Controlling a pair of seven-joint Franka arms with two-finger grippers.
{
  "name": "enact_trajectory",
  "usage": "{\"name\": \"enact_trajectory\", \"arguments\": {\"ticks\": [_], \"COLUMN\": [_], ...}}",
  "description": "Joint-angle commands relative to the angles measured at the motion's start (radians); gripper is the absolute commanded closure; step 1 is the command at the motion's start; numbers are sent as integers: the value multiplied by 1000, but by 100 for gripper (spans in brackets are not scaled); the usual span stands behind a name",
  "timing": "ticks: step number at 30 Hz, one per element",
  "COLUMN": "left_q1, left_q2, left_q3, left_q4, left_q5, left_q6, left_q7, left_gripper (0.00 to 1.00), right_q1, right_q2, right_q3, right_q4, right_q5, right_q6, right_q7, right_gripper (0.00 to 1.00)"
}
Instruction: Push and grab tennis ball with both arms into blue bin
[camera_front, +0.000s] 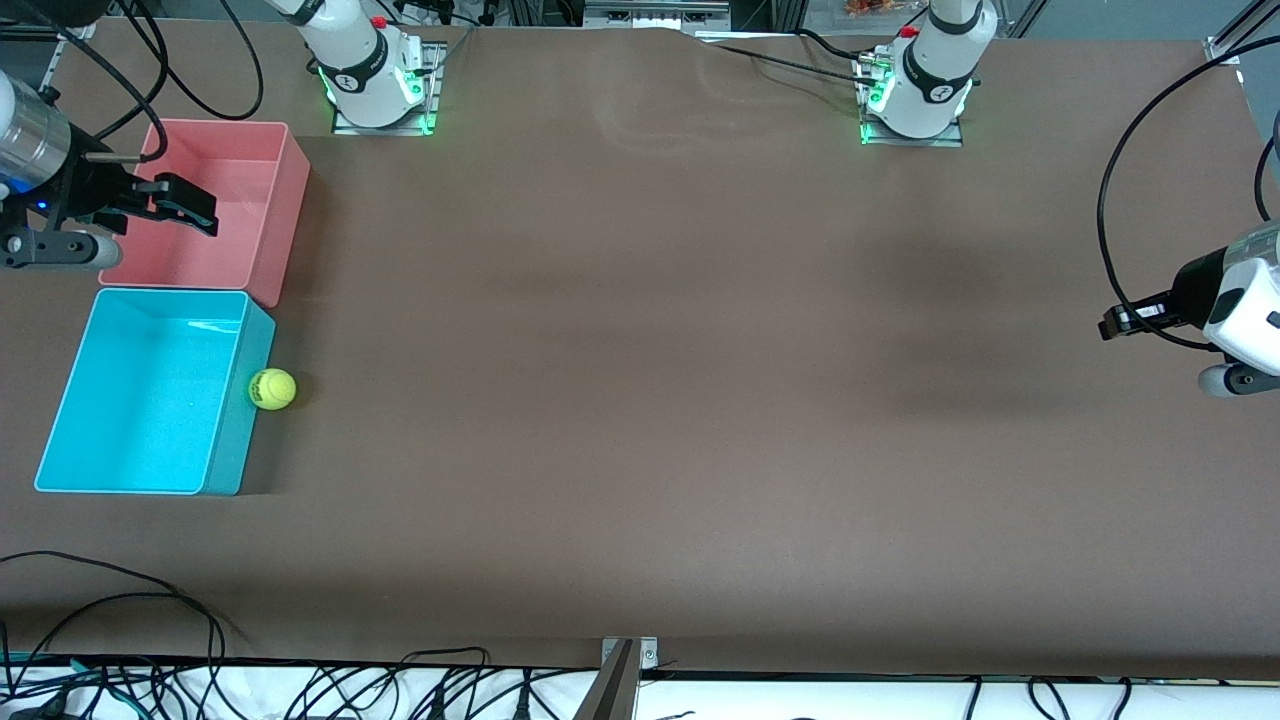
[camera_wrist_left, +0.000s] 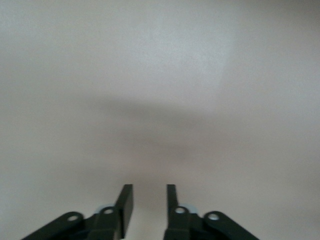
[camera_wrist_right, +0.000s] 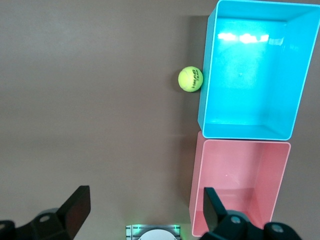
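Right hand (camera_front: 185, 205) (fingers spread) hangs over pink bin (camera_front: 262, 160), tennis ball (camera_front: 272, 389) apart.

The left gripper (camera_front: 1110, 325) sits at the front view's edge over the left arm's end of the worktop (camera_front: 700, 400), and most of its arm is cut off there, but its fingers can be made out from that camera. In the left wrist view only the finger ends show above the picture's border, over blurred bare worktop. The right gripper (camera_front: 185, 205) hangs over the pink bin (camera_front: 270, 180), hiding part of that bin's rim; its arm is cropped at the edge beside the bin. The print on the tennis ball (camera_front: 272, 389) is too small to read.
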Motion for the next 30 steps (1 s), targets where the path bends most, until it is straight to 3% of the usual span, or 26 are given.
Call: {"name": "enact_trajectory", "arguments": {"ticks": [1,20,30], "left_q1": [6,-3,0], "left_q2": [5,5,-2], "left_q3": [1,1,-40], "left_q4": [26,90,101], "left_q5": [27,12,-3], "left_q6": [-27,-37,-35], "left_q7": [53,53,54], "left_gripper": [0,0,0], "right_q1": [2,-7,-31], "right_q2": [35,227,326], "right_q3": [6,5,2], "right_q4": [0,-20,-83], "right_q5": [-9,-37,-27], "right_q6": [1,173,361], "right_q7": [-9,-36,-29], "right_gripper": [0,0,0]}}
